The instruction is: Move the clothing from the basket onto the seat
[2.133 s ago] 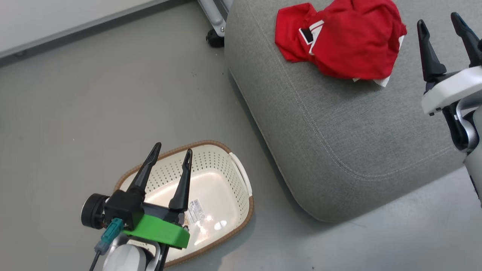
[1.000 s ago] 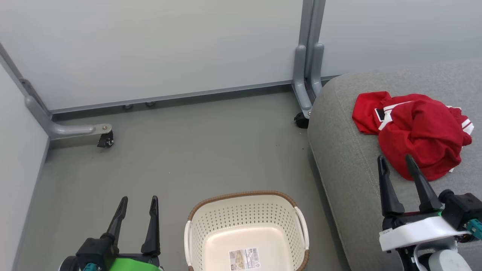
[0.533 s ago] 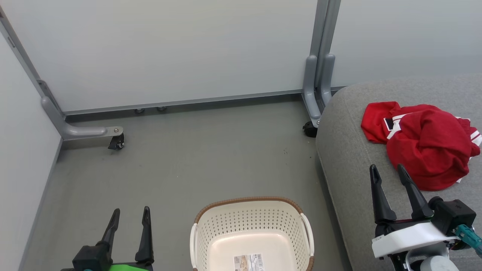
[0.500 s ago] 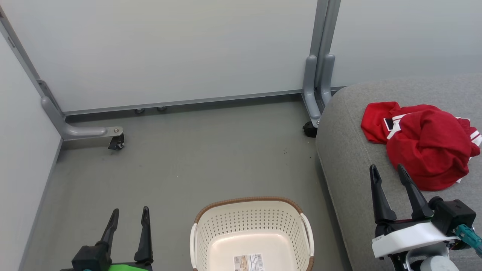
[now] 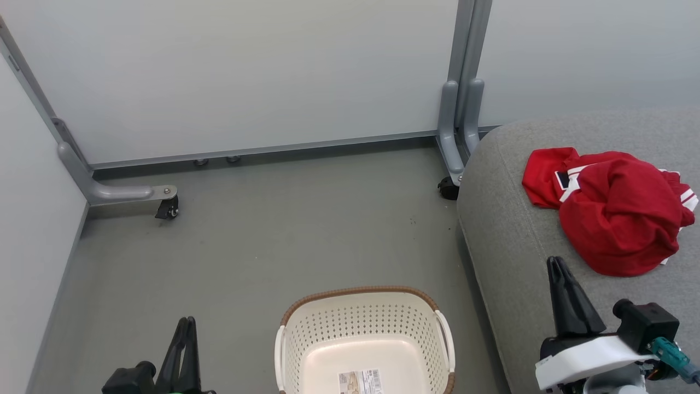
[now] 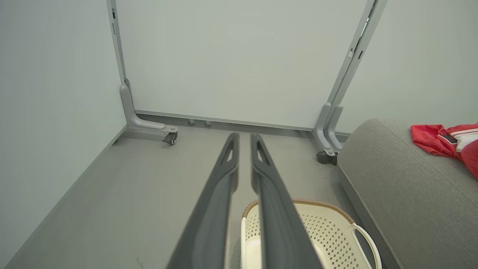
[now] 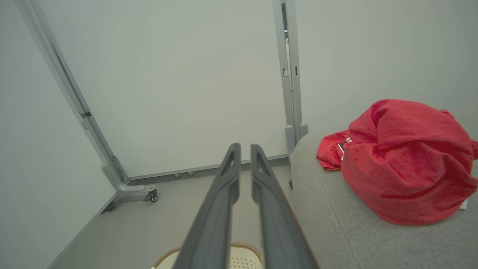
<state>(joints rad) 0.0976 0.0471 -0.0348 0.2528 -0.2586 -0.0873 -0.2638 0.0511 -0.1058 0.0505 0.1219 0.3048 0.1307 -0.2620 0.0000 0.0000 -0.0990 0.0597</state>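
Note:
The clothing (image 5: 612,219), a crumpled red jersey with white trim, lies on the grey seat (image 5: 514,246) at the right, apart from both grippers. On the floor at bottom centre stands the cream basket (image 5: 355,290) with only a paper label inside. My left gripper (image 5: 188,320) hangs over the floor left of the basket, fingers together and holding nothing. Over the seat's front edge my right gripper (image 5: 556,260) is shut and empty, short of the jersey. The wrist views show each pair of fingers nearly touching, left gripper (image 6: 243,136) and right gripper (image 7: 244,146), with the jersey (image 7: 403,164) to the right.
Pale partition panels close off the back and left. Their grey feet with black castors (image 5: 167,209) (image 5: 447,189) stand on the grey floor (image 5: 273,241). The seat's rounded corner (image 6: 373,157) sits close beside the basket rim (image 6: 325,203).
Both grippers have closed their fingers from wide apart to together. The head view swung earlier from looking down at the seat to facing the panels; jersey and basket have stayed put.

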